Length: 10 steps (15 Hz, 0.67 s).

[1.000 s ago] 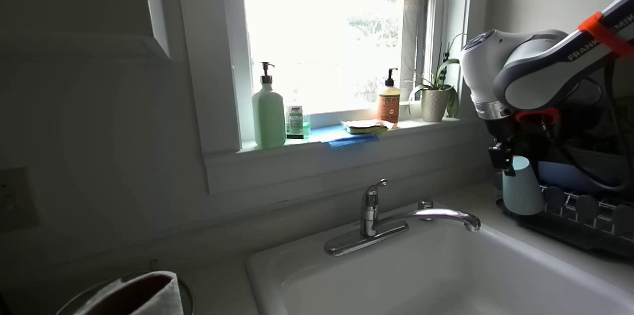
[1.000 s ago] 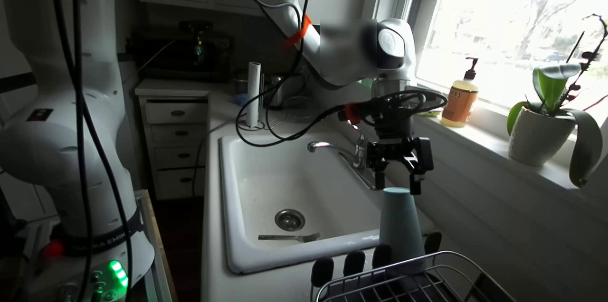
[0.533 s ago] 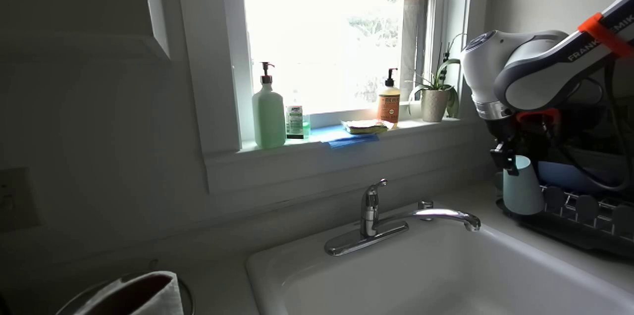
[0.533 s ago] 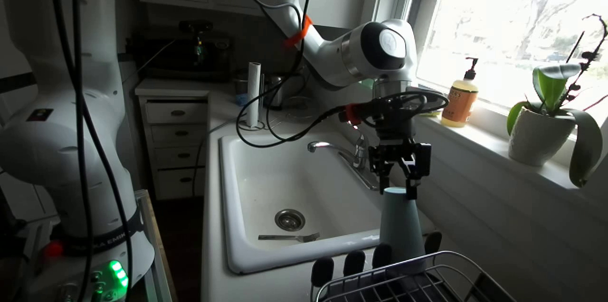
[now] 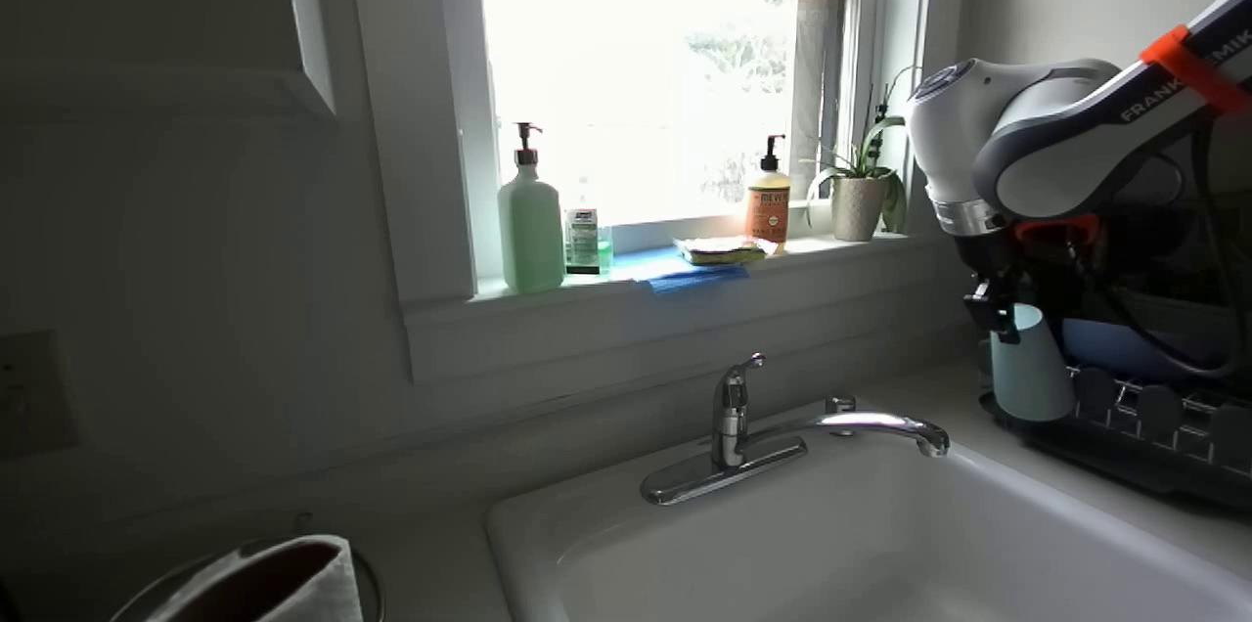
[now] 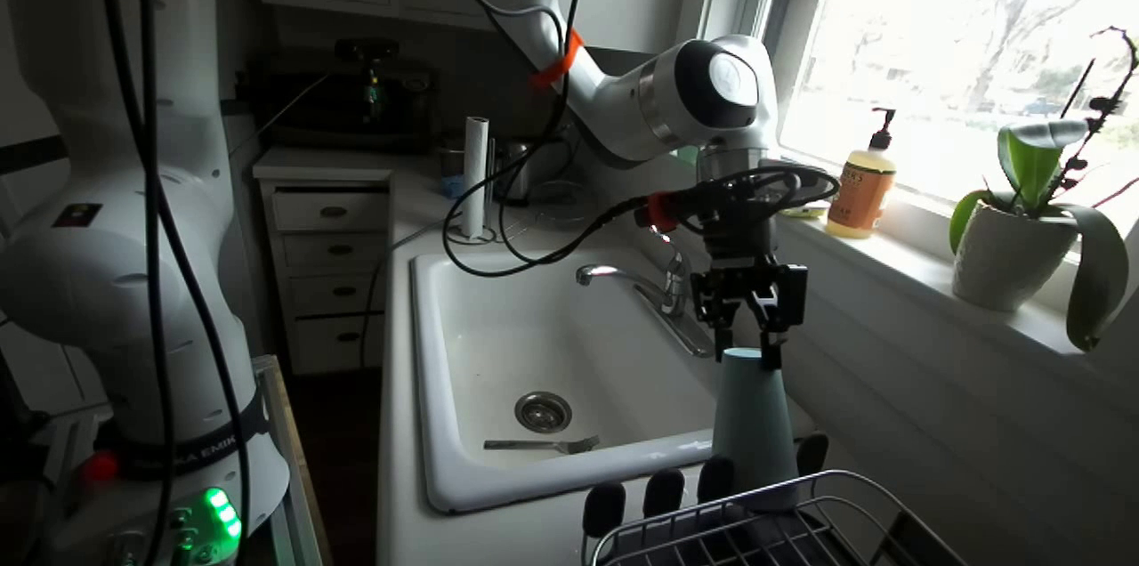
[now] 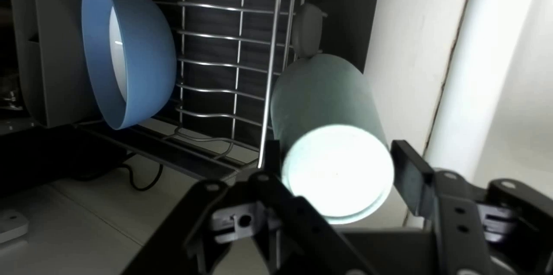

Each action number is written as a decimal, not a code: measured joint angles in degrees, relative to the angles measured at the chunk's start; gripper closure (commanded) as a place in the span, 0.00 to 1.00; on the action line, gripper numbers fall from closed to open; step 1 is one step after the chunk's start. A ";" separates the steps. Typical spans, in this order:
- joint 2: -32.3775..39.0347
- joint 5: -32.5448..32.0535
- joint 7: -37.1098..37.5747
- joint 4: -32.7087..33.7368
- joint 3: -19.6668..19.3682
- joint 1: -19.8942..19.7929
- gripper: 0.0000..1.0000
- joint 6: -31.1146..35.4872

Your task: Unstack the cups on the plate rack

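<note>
The cups show as one pale blue tapered tumbler shape [image 6: 755, 437], narrow end up, at the corner of the plate rack [image 7: 271, 59]. My gripper [image 6: 747, 356] points down over that narrow end. In the wrist view the round, brightly lit base of the cup [image 7: 322, 93] lies between the fingers, one on each side and touching it. The gripper is shut on the cup. Its wide lower rim is partly hidden behind the rack's prongs in an exterior view. What is inside the cup cannot be seen.
A blue bowl [image 7: 151, 50] leans on its side in the rack beside the cup. Dark rounded prongs [image 6: 664, 492] line the rack's edge. The white sink [image 6: 432, 388] with a chrome faucet [image 5: 729, 417] adjoins it. A potted plant [image 6: 1010, 254] and soap bottle [image 6: 861, 192] stand on the windowsill.
The fingers have moved together from either side of the cup's narrow end and now grip it. Over the last half second, gripper and cup have moved very slightly.
</note>
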 measured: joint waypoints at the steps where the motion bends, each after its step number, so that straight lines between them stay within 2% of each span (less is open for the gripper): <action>1: -0.03 0.02 0.05 0.07 0.00 0.16 0.61 -0.08; 10: -0.87 -0.57 6.39 1.00 0.00 1.01 0.61 0.08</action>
